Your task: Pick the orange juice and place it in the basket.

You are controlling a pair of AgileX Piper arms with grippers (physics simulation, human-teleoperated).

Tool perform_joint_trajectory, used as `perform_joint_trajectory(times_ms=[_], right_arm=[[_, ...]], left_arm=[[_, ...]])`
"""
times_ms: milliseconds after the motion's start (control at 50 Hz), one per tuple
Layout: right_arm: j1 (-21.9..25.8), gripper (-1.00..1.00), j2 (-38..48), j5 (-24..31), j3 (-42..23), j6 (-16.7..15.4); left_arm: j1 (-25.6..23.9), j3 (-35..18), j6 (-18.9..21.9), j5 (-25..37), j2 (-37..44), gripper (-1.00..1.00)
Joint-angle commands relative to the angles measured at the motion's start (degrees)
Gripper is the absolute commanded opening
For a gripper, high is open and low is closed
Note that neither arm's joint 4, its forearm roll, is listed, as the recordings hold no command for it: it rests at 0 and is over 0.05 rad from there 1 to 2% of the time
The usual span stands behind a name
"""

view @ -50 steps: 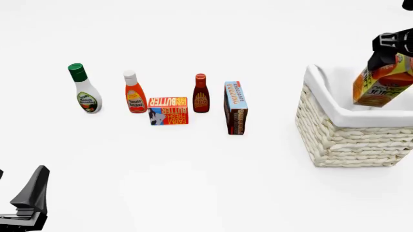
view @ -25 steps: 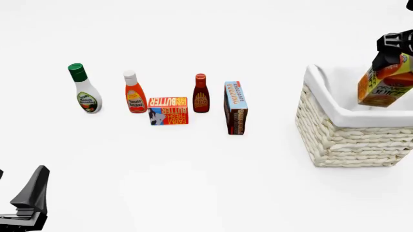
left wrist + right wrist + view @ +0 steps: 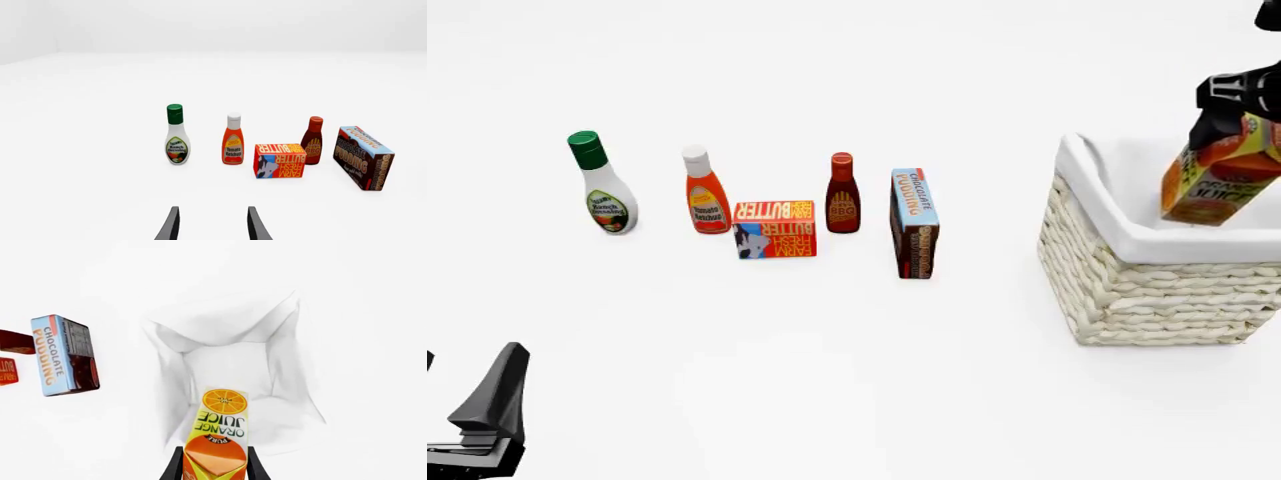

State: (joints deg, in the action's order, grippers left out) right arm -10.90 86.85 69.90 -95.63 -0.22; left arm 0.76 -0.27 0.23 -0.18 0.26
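We record the tall gable-top orange juice carton (image 3: 1217, 180), orange and yellow with an orange-fruit picture, held above the opening of the large square cream-white woven wicker basket (image 3: 1148, 290) at the right end of the white counter (image 3: 854, 380). The carton is tilted and clear of the white cloth lining (image 3: 1094, 195) folded over the rim. The right wrist view looks down into the basket (image 3: 227, 365); we see only the cloth lining inside, nothing else in it.

The right hand (image 3: 1234, 95) pinches the carton's gabled top; its two dark fingers (image 3: 175, 465) press against either side of the orange juice carton (image 3: 220, 440).

The left hand (image 3: 212, 225) sits low near the counter's left front corner, fingers spread apart, holding nothing.

On the counter, well apart from the basket, stand in a loose row: a white ranch dressing bottle with green cap (image 3: 602, 185), an orange ketchup bottle with white cap (image 3: 705, 192), a flat orange butter box (image 3: 775, 228) just in front, a dark red BBQ sauce bottle (image 3: 842, 195), and an upright blue-and-brown chocolate pudding box (image 3: 914, 222).
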Motion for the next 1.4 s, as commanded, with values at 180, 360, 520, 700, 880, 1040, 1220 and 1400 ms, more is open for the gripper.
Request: perform_joint_trajectory(times_ms=[180,360,520,700,880,1040,1220,1400], right_arm=[[-0.4,-1.0,2.9,0.0,-1.2,2.3],[-0.6,-1.0,4.0,0.0,-1.9,2.8],[-0.4,-1.0,5.7,0.0,-3.4,3.5],[-1.2,-1.0,6.7,0.0,-4.9,3.4],[-1.8,-1.0,7.8,0.0,-5.2,3.8],[-1.8,-1.0,8.9,0.0,-5.9,4.2],[-1.9,-1.0,9.9,0.0,-6.9,4.2],[-2.6,-1.0,11.0,0.0,-8.2,3.9]], left_arm=[[0.0,0.0,0.0,0.0,0.0,1.0],[0.0,0.0,0.0,0.0,0.0,1.0],[0.0,0.0,0.0,0.0,0.0,1.0],[0.0,0.0,0.0,0.0,0.0,1.0],[0.0,0.0,0.0,0.0,0.0,1.0],[0.0,0.0,0.0,0.0,0.0,1.0],[0.0,0.0,0.0,0.0,0.0,1.0],[0.0,0.0,0.0,0.0,0.0,1.0]])
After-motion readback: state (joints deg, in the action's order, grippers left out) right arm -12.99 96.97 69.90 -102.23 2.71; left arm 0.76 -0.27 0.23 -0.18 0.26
